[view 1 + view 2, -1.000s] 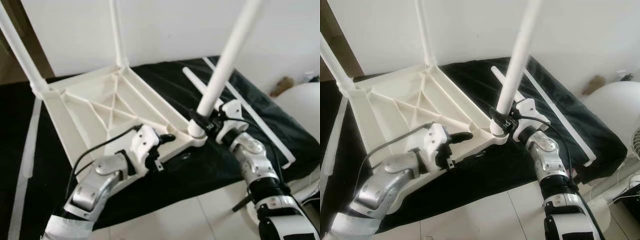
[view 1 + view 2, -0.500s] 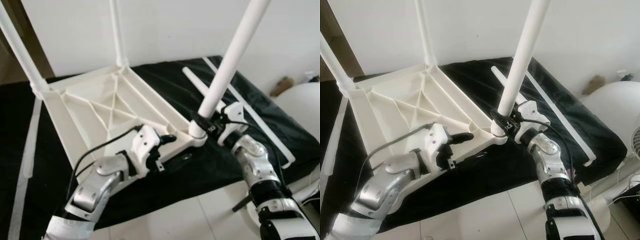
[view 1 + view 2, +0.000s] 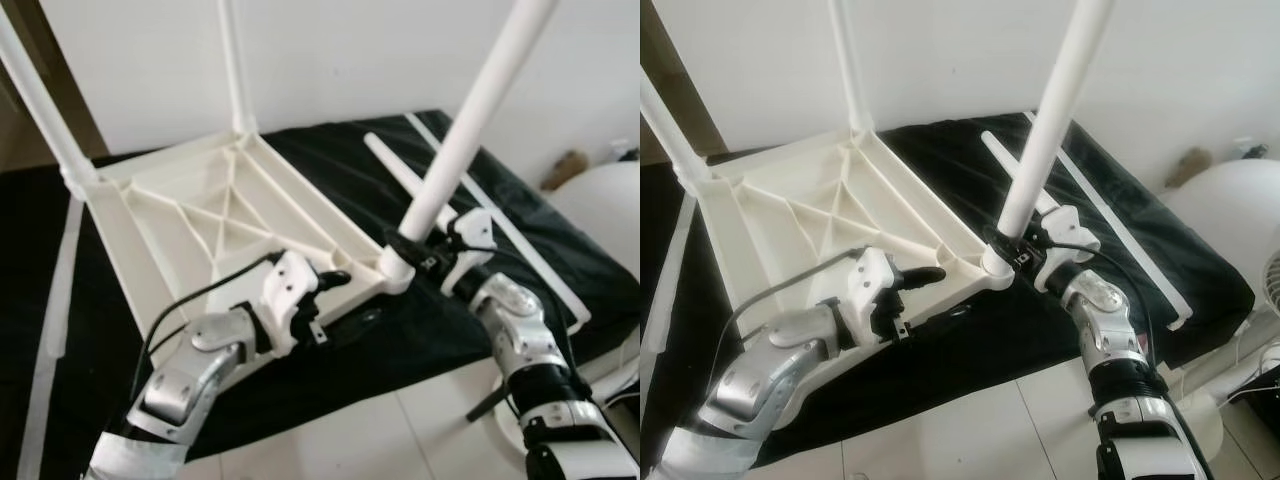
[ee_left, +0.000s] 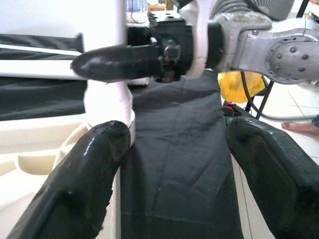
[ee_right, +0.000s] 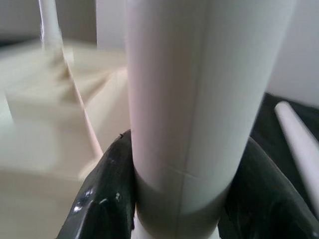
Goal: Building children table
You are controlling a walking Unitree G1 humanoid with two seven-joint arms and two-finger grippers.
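Tabletop [image 3: 200,215]: we see the white plastic top of the children's table lying upside down on a black cloth [image 3: 330,150], its ribbed underside facing up and its far edge raised a little.
Fitted legs: two white legs stand in the far corners, one at the far left [image 3: 40,95] and one at the far middle [image 3: 233,60].
Third leg [image 3: 470,120]: a white tube stands in the near right corner socket [image 3: 395,270], leaning to the right and away from us.
Right pincer [image 3: 1018,250]: we find it clenched around the foot of the third leg just above the socket; in the right wrist view one black finger [image 5: 107,194] lies on each side of the tube.
Left pincer [image 3: 345,300]: we find it at the near edge of the tabletop, left of the socket, released; in the left wrist view one finger [image 4: 84,179] stops short of the white corner post while the other stands apart over the cloth.
Spare leg [image 3: 400,175]: a fourth white tube lies flat on the cloth, right of the tabletop and behind the third leg.
White strip [image 3: 500,225]: a long thin white strip lies on the cloth to the right.
Floor [image 3: 380,440]: pale tiles show at the near edge.
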